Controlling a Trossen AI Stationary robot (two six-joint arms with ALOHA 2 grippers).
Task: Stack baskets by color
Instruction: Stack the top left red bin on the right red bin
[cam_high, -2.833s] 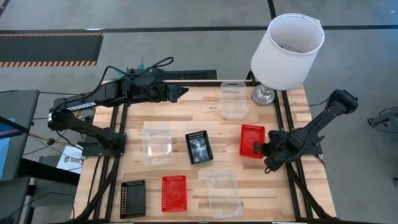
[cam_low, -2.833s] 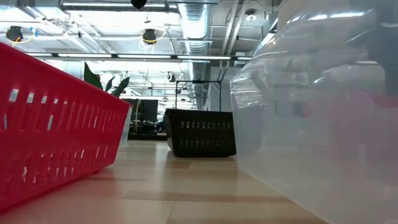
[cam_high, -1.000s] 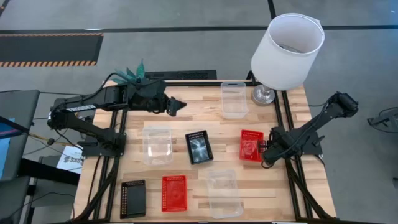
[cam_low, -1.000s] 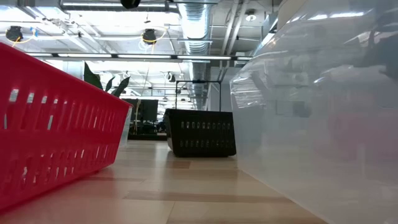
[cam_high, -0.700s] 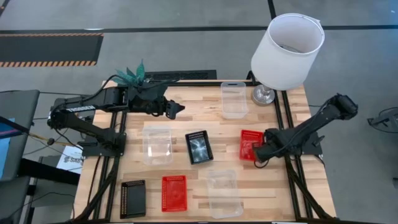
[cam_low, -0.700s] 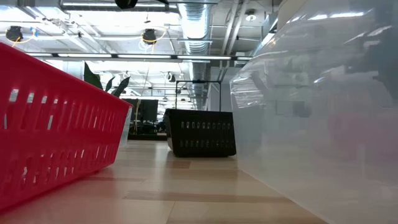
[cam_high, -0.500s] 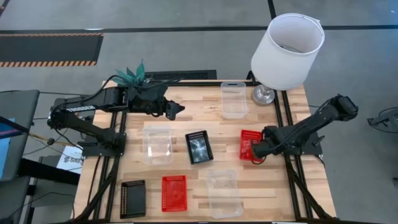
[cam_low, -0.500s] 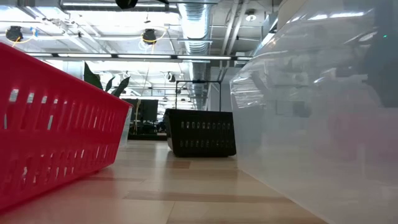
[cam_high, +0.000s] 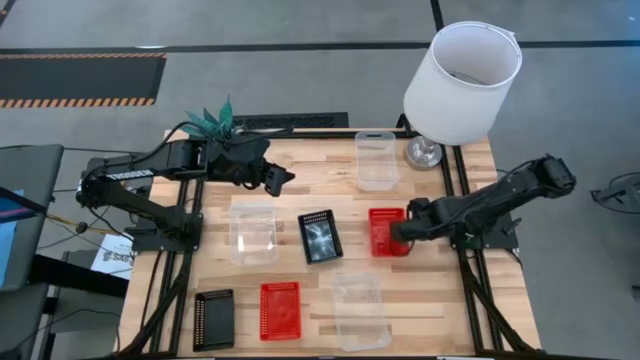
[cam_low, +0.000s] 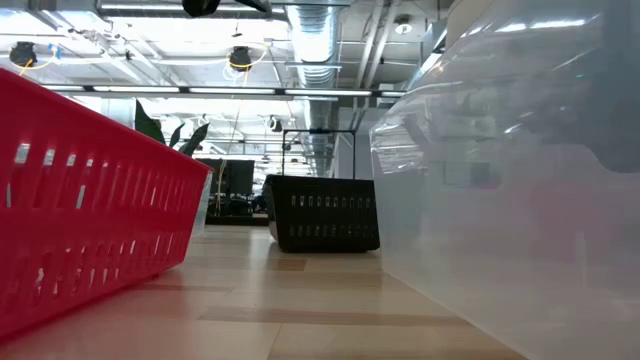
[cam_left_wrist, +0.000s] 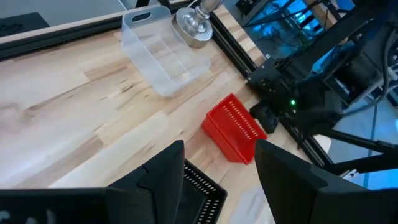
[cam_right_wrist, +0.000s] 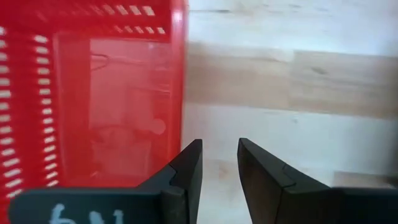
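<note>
Red basket (cam_high: 387, 231) shifted left, right gripper (cam_right_wrist: 217, 163) gap empty

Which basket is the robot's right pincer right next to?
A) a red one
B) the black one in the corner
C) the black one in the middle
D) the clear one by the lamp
A. In the high view the right pincer sits at the edge of the red basket, and the right wrist view shows that red basket just past its fingers.
</note>
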